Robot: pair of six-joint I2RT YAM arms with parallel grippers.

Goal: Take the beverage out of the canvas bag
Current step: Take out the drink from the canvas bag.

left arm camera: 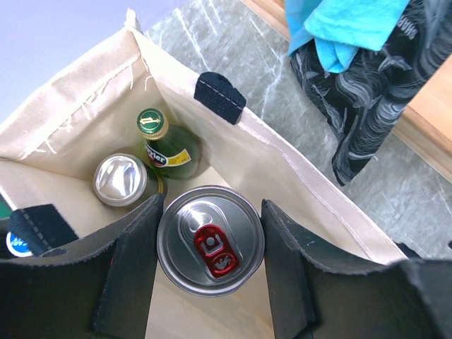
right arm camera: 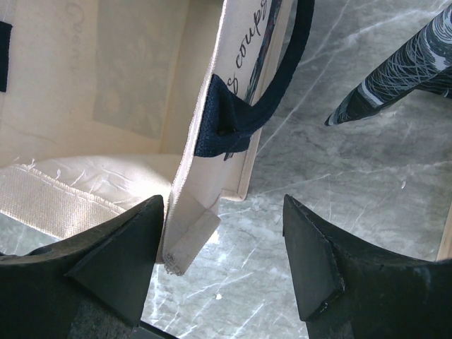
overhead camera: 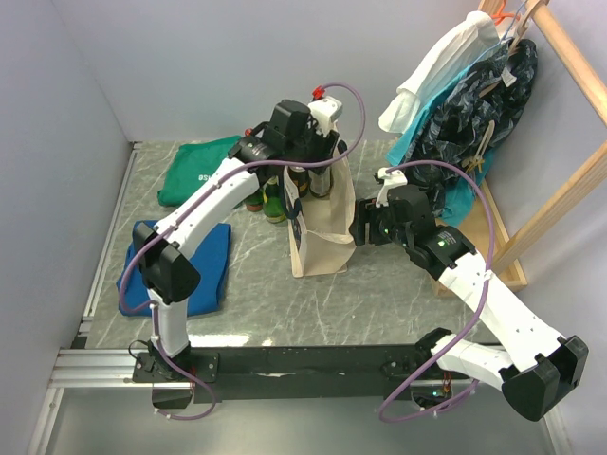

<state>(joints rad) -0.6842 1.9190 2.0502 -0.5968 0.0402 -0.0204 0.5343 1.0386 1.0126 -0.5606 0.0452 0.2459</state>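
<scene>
The cream canvas bag (overhead camera: 322, 237) stands upright mid-table with navy handles (left arm camera: 220, 97). My left gripper (overhead camera: 316, 156) is over its open top, shut on a silver beverage can with a red tab (left arm camera: 210, 240); the fingers (left arm camera: 131, 268) press both sides of the can. A green bottle (left arm camera: 159, 141) and a second silver can (left arm camera: 120, 179) stand deeper in the bag. My right gripper (overhead camera: 358, 227) is open at the bag's right side. In the right wrist view its jaws (right arm camera: 223, 205) straddle the bag's rim corner (right arm camera: 191, 226), which lies against the left finger.
Bottles (overhead camera: 266, 201) stand just left of the bag. A green cloth (overhead camera: 194, 171) and a blue cloth (overhead camera: 175, 265) lie at the left. A wooden rack with hanging clothes (overhead camera: 474, 95) is at the back right, close to the right arm.
</scene>
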